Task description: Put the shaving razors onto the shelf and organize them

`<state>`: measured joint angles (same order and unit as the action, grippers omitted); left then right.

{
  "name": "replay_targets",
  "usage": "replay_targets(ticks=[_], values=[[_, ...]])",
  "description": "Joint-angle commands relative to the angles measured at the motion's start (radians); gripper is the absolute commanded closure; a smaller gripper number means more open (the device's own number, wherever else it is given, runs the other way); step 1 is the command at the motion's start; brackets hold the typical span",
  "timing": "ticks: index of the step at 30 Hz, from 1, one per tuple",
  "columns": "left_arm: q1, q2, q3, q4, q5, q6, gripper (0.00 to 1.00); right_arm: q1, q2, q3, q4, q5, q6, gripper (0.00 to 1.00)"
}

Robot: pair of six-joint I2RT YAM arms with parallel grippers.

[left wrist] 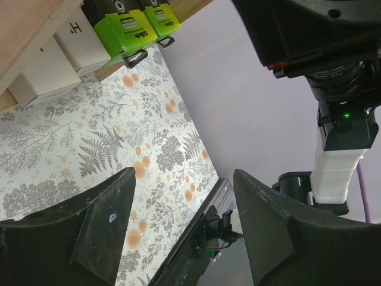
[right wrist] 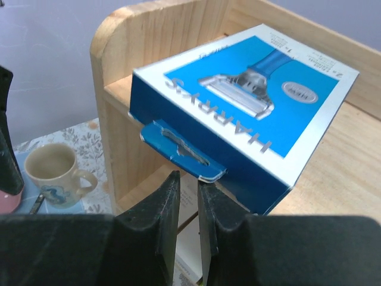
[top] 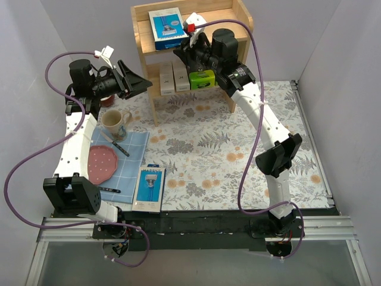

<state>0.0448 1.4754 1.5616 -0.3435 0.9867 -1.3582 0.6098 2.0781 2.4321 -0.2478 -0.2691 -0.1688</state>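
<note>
The wooden shelf [top: 229,18] stands at the back. One blue razor pack [top: 166,27] lies flat on its top tier, overhanging the front edge. Two white boxes [top: 173,77] and two green-ended black boxes [top: 202,78] stand on the lower tier. The second blue pack [top: 149,187] lies on the table near the front. My right gripper [right wrist: 189,179] sits just under the top pack's hang tab [right wrist: 184,149], jaws a narrow gap apart and empty. My left gripper [left wrist: 183,176] is partly open and empty, in the air left of the shelf [left wrist: 24,24], facing the green ends [left wrist: 128,30].
A mug [top: 116,122] stands left of the shelf. A blue cloth [top: 128,158] holds a pink plate [top: 101,164] and a dark-handled utensil [top: 119,147]; another utensil [top: 110,189] lies at its front edge. Grey walls close both sides.
</note>
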Motion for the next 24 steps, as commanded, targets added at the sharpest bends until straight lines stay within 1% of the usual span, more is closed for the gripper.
replay_targets(ticks=[1,10,13,14,15,16,17,18,19,20,21,22,23,24], values=[[0.007,-0.07,-0.023,-0.032,-0.01,0.044,0.34,-0.001,0.023,0.074,0.085,0.036,-0.017,0.75],[0.015,-0.107,-0.058,-0.04,-0.028,0.059,0.34,0.001,-0.022,-0.001,0.05,-0.008,-0.009,0.74],[0.021,-0.112,-0.049,-0.077,-0.077,0.094,0.33,0.002,-0.082,-0.094,0.018,-0.083,-0.008,0.67],[0.024,-0.112,-0.038,-0.095,-0.117,0.116,0.32,0.005,-0.125,-0.132,-0.004,-0.106,-0.003,0.61],[0.024,-0.112,-0.034,-0.124,-0.146,0.145,0.32,0.01,-0.15,-0.175,-0.011,-0.148,0.014,0.59],[0.024,-0.113,-0.031,-0.187,-0.167,0.225,0.32,0.011,-0.176,-0.294,-0.019,-0.171,0.028,0.56],[0.024,-0.122,-0.031,-0.216,-0.189,0.255,0.31,0.015,-0.237,-0.359,-0.028,-0.198,0.041,0.53],[0.024,-0.131,-0.044,-0.248,-0.25,0.283,0.31,0.021,-0.272,-0.446,-0.024,-0.247,0.06,0.52],[0.024,-0.144,-0.06,-0.294,-0.273,0.3,0.31,0.027,-0.308,-0.602,-0.01,-0.271,0.095,0.52],[0.024,-0.179,-0.087,-0.311,-0.305,0.307,0.31,0.033,-0.373,-0.687,0.004,-0.291,0.116,0.5],[0.024,-0.205,-0.156,-0.322,-0.371,0.291,0.32,0.05,-0.401,-0.753,0.018,-0.32,0.129,0.49],[0.026,-0.233,-0.211,-0.33,-0.405,0.269,0.33,0.06,-0.424,-0.812,0.019,-0.321,0.156,0.47],[0.024,-0.269,-0.262,-0.33,-0.427,0.245,0.34,0.085,-0.455,-0.912,0.021,-0.32,0.161,0.43],[0.024,-0.326,-0.309,-0.328,-0.439,0.24,0.35,0.099,-0.467,-0.954,0.019,-0.312,0.185,0.41]])
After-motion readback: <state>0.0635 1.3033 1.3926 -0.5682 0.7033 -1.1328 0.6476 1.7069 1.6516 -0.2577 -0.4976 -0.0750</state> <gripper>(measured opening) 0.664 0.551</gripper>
